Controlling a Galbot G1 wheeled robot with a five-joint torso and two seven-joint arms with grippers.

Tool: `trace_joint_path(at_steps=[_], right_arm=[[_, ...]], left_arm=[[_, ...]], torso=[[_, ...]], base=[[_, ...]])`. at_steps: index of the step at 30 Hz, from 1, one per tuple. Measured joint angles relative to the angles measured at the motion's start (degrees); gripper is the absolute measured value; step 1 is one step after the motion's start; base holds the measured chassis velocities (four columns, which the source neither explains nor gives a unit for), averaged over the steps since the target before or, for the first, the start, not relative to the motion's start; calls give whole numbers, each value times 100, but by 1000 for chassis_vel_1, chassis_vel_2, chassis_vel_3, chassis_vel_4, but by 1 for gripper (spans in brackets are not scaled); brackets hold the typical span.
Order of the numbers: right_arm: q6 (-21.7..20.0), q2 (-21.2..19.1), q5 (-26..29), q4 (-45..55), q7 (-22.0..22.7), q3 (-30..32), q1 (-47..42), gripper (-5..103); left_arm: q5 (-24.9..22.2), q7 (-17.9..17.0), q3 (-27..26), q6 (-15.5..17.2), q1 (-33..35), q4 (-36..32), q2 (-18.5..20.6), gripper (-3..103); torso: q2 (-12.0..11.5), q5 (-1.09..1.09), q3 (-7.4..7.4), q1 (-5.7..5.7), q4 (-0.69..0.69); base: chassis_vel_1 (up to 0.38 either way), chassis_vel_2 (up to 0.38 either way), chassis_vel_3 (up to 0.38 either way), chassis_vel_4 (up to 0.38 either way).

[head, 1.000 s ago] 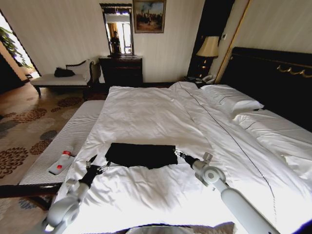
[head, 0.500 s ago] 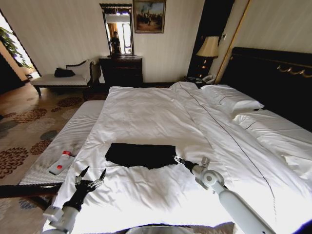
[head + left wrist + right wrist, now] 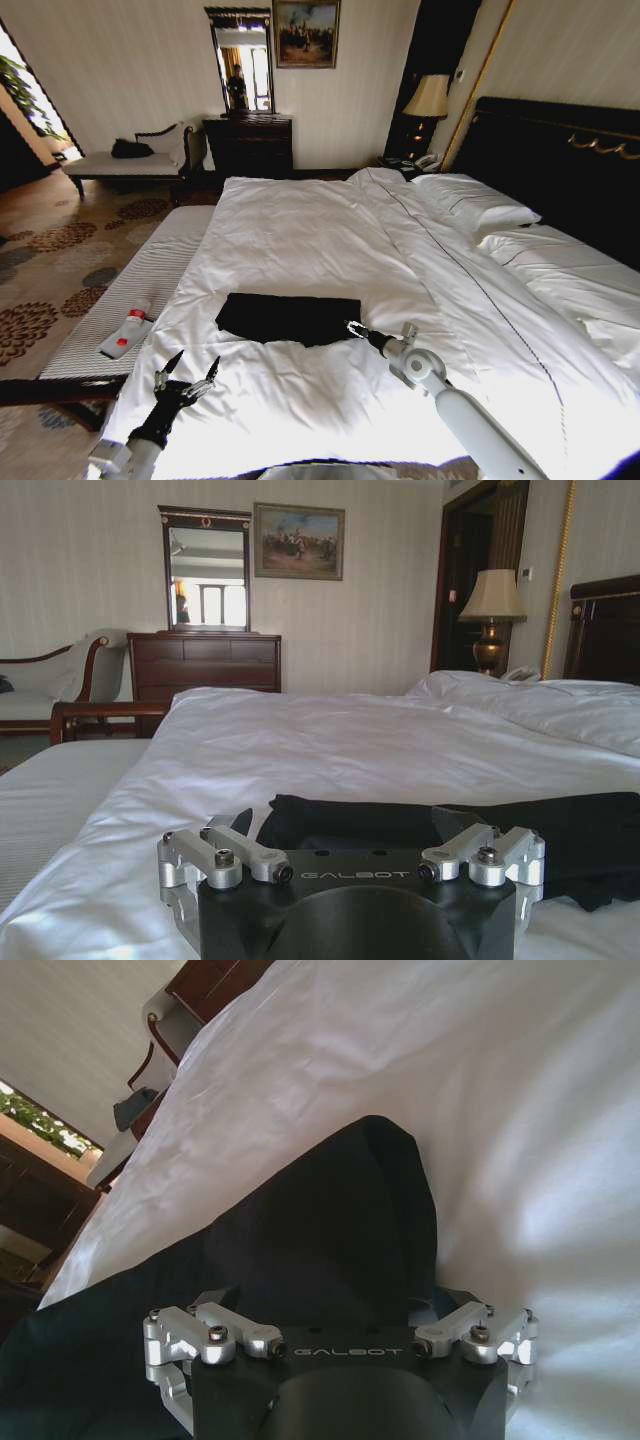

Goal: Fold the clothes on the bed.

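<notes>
The black T-shirt (image 3: pixel 289 317), folded into a flat band, lies on the white duvet near the foot of the bed (image 3: pixel 330 240). My right pincer (image 3: pixel 352 328) sits at the shirt's right end, tips at its edge; they are parted. My left pincer (image 3: pixel 186 371), fingers spread and holding nothing, hovers apart from the shirt, toward the duvet's edge.

Black T-shirt (image 3: pixel 288 318): folded into a flat, wide rectangular bundle, lettering not visible. Lies on the white duvet near the foot of the bed (image 3: pixel 330 250), toward the robot's left side. Long axis runs along the bed's length. Edges slightly uneven along the near side. Bed: white bedding, rumpled; dark headboard.
</notes>
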Motion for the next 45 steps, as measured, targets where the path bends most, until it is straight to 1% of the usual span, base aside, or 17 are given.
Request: trace_joint_path(at_steps=[4,7,9,13,16,17,18,20,24,25,27,28,29,32,37,40,45], right_arm=[[-4,31,-32,-19,-4,-55,16,100],[-4,47,-42,-22,-4,-75,16,91],[-4,50,-45,-22,-4,-84,17,91],[-3,67,-63,-1,-1,-111,21,70],[-2,72,-72,22,6,-115,13,64],[0,70,-79,47,8,-119,-2,58],[3,25,-93,137,23,-123,-28,42],[4,15,-94,155,27,-123,-28,42],[18,-9,-101,205,47,-102,-48,21],[18,-9,-101,205,47,-102,-48,21],[23,0,-115,232,48,-76,-97,11],[27,11,-120,241,48,-68,-113,11],[31,25,-125,246,48,-64,-122,5],[45,56,-132,246,49,-61,-125,2],[174,128,-159,254,34,-67,-103,2],[239,148,-170,323,50,-37,-112,2],[300,-28,-166,564,99,104,-202,2]], left_arm=[[2,-9,68,10,-48,-16,-12,100],[10,-12,99,10,-52,1,-33,100],[15,-12,108,11,-53,9,-39,100],[21,-23,131,10,-74,12,-42,100],[29,-27,130,11,-84,-1,-43,100],[30,-29,123,11,-89,-28,-56,100],[25,-34,105,14,-104,-91,-93,100],[25,-34,105,15,-109,-99,-97,100],[58,-40,148,20,-118,-128,-132,100],[58,-40,148,20,-118,-128,-132,100],[94,-40,168,30,-102,-145,-158,100],[108,-45,174,30,-105,-146,-174,100],[118,-52,177,30,-111,-148,-188,100],[144,-71,180,31,-116,-160,-204,100],[337,-80,129,2,-115,-102,-227,100],[311,-89,118,-8,-112,-87,-239,100],[260,-117,176,0,-218,-88,-239,100]], torso=[[0,0,0,1,0],[0,1,0,0,0],[0,1,0,0,0],[0,1,0,1,0],[0,1,0,1,1],[0,1,1,0,1],[0,1,0,0,1],[0,1,0,0,1],[0,1,0,1,1],[0,1,0,1,1],[0,1,0,0,1],[0,1,0,0,1],[0,1,0,0,1],[0,0,0,0,0],[0,1,1,0,0],[0,1,0,0,2],[0,1,0,0,1]], base=[[0,0,0,0],[0,0,0,0],[0,0,0,0],[0,0,0,0],[0,0,0,0],[0,0,0,0],[0,0,0,0],[0,0,0,0],[0,0,0,0],[0,0,0,0],[0,0,0,0],[0,0,0,0],[0,0,0,0],[0,0,0,0],[0,0,0,0],[0,0,0,0],[0,0,0,0]])
